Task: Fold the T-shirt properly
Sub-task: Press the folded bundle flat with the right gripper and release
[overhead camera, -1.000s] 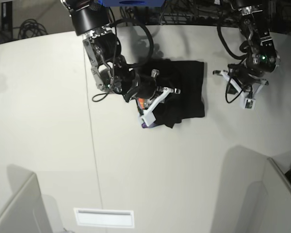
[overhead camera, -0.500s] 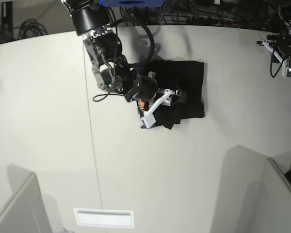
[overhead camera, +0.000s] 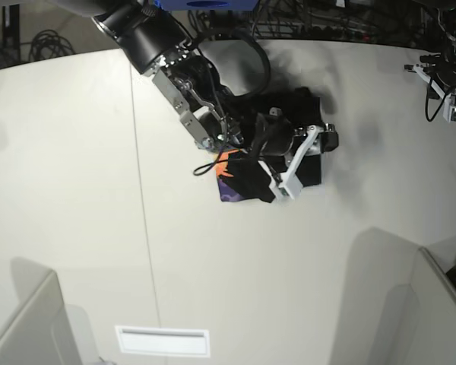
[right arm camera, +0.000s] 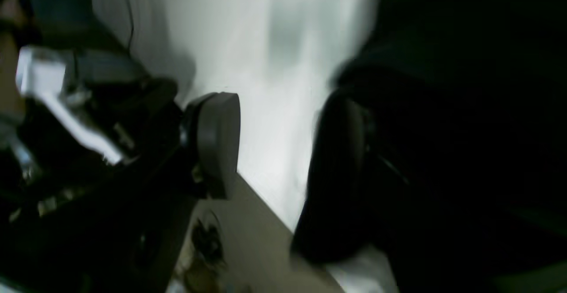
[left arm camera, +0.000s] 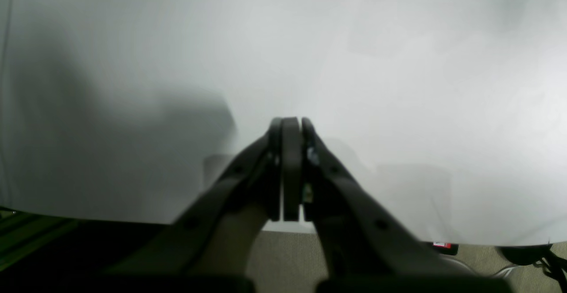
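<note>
The black T-shirt [overhead camera: 305, 108] lies bunched in a rough square at the table's back middle. A corner of its orange and purple print [overhead camera: 229, 172] shows at its lower left. My right gripper [overhead camera: 309, 166] reaches across the shirt to its right edge and stands open, with nothing between the white fingers. In the right wrist view the right gripper [right arm camera: 277, 151] frames bare white table, and the T-shirt [right arm camera: 465, 107] fills the right side behind one finger. My left gripper [overhead camera: 443, 82] hangs at the far back right, away from the shirt. In the left wrist view the left gripper [left arm camera: 290, 126] is shut on nothing above bare table.
Cables [overhead camera: 304, 23] run behind the white table's [overhead camera: 76, 190] back edge. A white label strip [overhead camera: 163, 341] sits near the front. Grey partition corners rise at the lower left [overhead camera: 23, 327] and lower right [overhead camera: 441, 304]. The table edge [left arm camera: 88, 217] and floor show under the left gripper.
My right arm swung rightward across the shirt and its jaws opened, baring the printed corner. The left arm rose from beside the shirt to the back right corner and stayed there.
</note>
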You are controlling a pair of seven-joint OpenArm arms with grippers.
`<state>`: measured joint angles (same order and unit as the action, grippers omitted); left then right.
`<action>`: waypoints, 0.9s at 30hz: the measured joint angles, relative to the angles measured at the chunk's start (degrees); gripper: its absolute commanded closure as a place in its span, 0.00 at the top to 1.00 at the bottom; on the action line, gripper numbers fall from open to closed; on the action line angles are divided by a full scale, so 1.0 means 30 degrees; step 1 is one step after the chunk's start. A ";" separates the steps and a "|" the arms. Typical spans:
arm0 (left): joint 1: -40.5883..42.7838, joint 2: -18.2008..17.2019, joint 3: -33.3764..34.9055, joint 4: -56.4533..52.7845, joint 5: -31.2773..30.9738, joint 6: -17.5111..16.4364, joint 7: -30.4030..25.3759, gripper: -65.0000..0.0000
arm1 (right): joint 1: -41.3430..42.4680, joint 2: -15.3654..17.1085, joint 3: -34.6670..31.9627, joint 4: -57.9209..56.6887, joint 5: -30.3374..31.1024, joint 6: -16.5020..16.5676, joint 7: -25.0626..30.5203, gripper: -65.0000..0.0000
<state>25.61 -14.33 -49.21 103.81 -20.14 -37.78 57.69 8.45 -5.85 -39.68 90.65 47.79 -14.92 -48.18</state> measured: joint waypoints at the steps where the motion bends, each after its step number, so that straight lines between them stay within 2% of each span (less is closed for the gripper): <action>1: 0.0000 0.0000 0.0000 0.0000 0.0000 0.0000 0.0000 0.00 | 0.0372 -0.0007 -0.0532 0.0000 0.0007 -0.0051 0.0007 0.50; 6: -0.0007 -0.0015 0.0000 0.0000 -0.0007 0.0000 -0.0007 0.00 | 0.0816 0.0160 -0.1581 0.1399 -0.0087 -0.0058 -0.0087 0.49; 9: -0.0007 -0.0029 -0.0044 0.0000 -0.0022 0.0000 -0.0007 0.00 | 0.0852 0.1443 -0.1195 0.4226 0.0233 0.0036 0.0029 0.49; 11: 0.0000 -0.0051 -0.0124 0.0000 -0.0007 0.0000 -0.0007 0.00 | 0.0153 0.2550 0.0503 0.5785 0.0160 -0.0852 0.0138 0.45; 13: 0.0007 -0.0066 -0.0117 0.0000 -0.0007 0.0000 -0.0015 0.00 | -0.0831 0.3949 0.1902 0.6965 -0.0291 -0.1690 0.0291 0.30; 16: 0.0015 -0.0044 -0.0117 0.0000 -0.0007 0.0000 0.0000 0.00 | -0.1887 0.5195 0.3009 0.6951 0.0102 -0.1749 -0.0058 0.00; 23: 0.0000 -0.0029 -0.0124 0.0000 -0.0211 0.0000 -0.0007 0.00 | -0.2987 0.5413 0.3548 0.4801 -0.0029 -0.1712 0.0058 0.00; 27: -0.0007 -0.0044 -0.0124 0.0000 -0.0226 -0.0007 -0.0007 0.00 | -0.2761 0.4590 0.3534 0.3198 0.0007 -0.1668 0.0211 0.00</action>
<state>25.58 -14.46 -49.58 103.81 -20.82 -37.80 57.67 0.16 7.92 -29.08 100.25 47.81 -19.92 -47.55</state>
